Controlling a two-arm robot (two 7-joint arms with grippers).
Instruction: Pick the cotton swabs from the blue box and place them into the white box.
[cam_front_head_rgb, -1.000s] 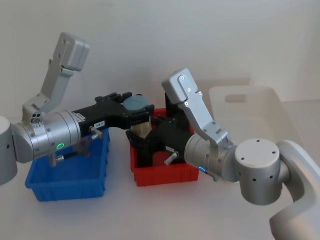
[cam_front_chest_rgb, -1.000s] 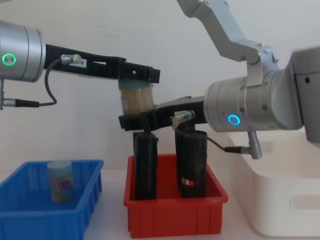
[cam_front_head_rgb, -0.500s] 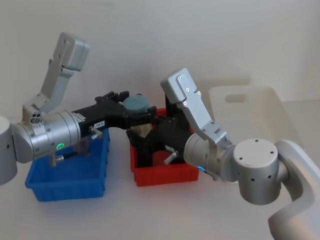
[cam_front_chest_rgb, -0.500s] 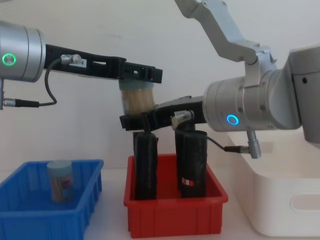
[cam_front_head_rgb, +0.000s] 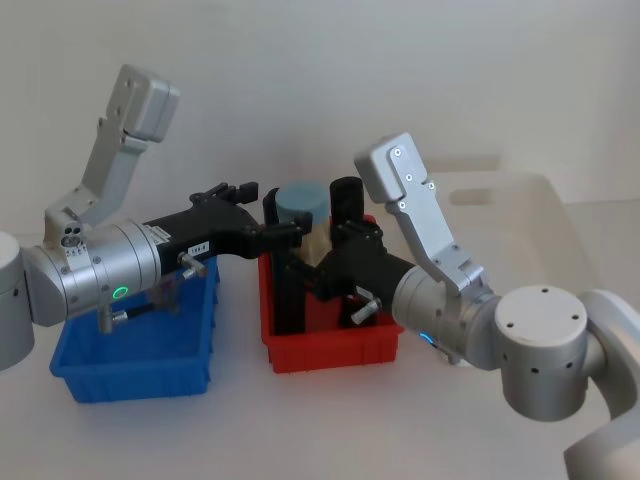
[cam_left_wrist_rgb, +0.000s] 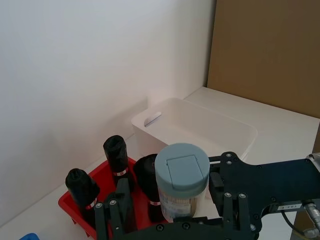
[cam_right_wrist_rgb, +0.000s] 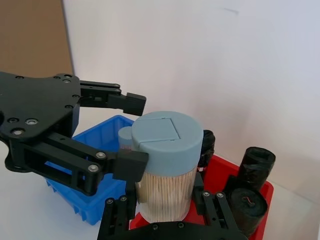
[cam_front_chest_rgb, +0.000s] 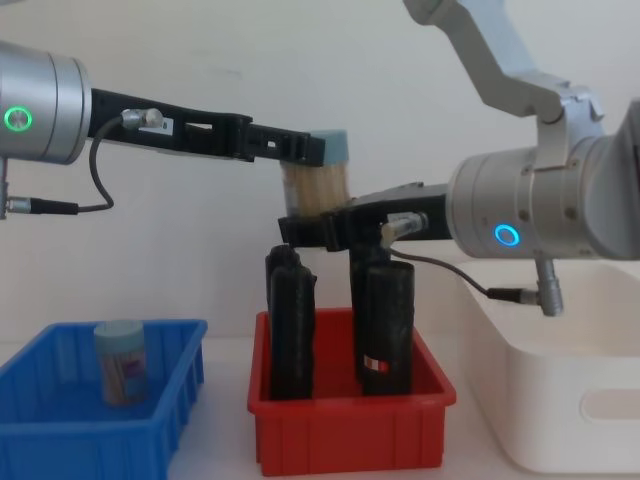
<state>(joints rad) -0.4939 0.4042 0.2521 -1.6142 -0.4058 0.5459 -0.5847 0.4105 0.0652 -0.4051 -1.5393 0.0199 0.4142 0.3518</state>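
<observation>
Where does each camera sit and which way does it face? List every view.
Head: above, looking down at the blue box and red bin; left arm and right arm show.
Chest: low, facing forward; left gripper from the left, right gripper from the right.
Left wrist: along its jaws toward the white box.
Right wrist: along its jaws toward the blue box.
Both wrist views share the cotton swab jar.

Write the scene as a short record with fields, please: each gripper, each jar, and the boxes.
left gripper: open, beside the lifted jar, above the red bin
right gripper: shut on the lifted jar's lower part
lifted jar: upright in the air over the red bin, pale blue lid on
second jar: upright inside the blue box
white box: on the robot's right, next to the red bin
red bin: holds upright black rolls
</observation>
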